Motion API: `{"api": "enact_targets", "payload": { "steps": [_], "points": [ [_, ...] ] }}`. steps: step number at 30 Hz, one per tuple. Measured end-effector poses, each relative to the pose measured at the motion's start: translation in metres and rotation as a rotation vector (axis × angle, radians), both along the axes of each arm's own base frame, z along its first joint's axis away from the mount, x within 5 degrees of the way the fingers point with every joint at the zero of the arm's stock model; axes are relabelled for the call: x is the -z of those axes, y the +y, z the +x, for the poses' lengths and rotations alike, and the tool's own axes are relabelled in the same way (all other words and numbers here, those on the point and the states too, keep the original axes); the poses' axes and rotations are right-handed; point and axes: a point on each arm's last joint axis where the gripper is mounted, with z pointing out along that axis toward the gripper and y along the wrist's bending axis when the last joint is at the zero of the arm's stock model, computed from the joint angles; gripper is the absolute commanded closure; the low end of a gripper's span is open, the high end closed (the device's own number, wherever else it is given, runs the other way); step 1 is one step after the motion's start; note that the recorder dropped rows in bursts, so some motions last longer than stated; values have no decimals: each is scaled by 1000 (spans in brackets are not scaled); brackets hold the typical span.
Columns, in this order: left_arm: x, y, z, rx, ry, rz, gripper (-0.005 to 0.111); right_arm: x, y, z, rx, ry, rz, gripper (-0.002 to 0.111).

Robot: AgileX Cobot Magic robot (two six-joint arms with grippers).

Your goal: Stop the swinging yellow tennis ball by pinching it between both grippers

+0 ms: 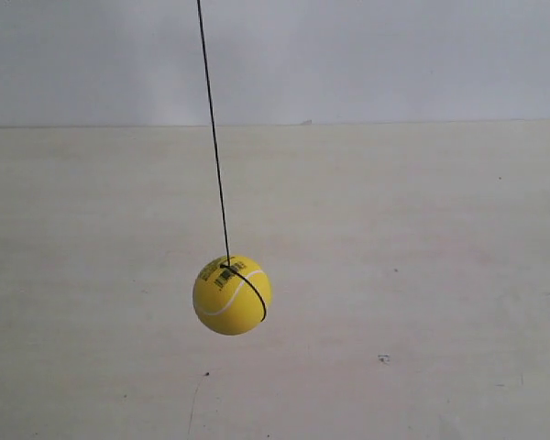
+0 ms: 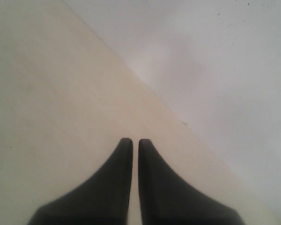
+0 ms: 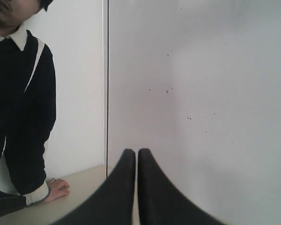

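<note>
While the yellow tennis ball (image 1: 231,295) hangs above the table (image 1: 422,275), grippers (image 2: 131,140) (image 3: 131,151) sit closed.

**Loads of room around the ball**

The yellow tennis ball (image 1: 231,295) hangs above the tabletop (image 1: 422,275) with open air on both sides. Only its black string (image 1: 214,137) is in the way overhead. Right wrist view: a person's hand (image 3: 56,186) rests on the tabletop beside the wall (image 3: 201,93).

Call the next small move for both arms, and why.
Probably bring both arms in, one to each side of the yellow tennis ball. It hangs on its string with no arm in the exterior view, and the left gripper and right gripper, both shut, have no ball in sight.
</note>
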Motion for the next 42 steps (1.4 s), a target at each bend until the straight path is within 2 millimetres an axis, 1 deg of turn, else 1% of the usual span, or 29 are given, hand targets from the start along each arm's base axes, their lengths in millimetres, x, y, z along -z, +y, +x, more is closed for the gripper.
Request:
{"api": "enact_targets", "payload": {
  "steps": [11, 14, 17, 23, 26, 30, 42],
  "points": [
    [1, 1, 0, -3, 6, 21, 102, 0, 0, 0, -1, 2, 1, 108],
    [1, 1, 0, 5, 6, 61, 102, 0, 0, 0, -2, 4, 4, 108],
    [1, 1, 0, 33, -2, 194, 102, 0, 0, 0, -2, 4, 4, 108],
    [1, 1, 0, 116, -23, 582, 102, 0, 0, 0, -2, 4, 4, 108],
    [1, 1, 0, 139, -29, 691, 102, 0, 0, 0, -2, 4, 4, 108],
    [1, 1, 0, 148, -32, 733, 102, 0, 0, 0, -4, 9, 8, 108],
    [1, 1, 0, 149, -32, 744, 102, 0, 0, 0, -4, 10, 9, 108]
  ]
}}
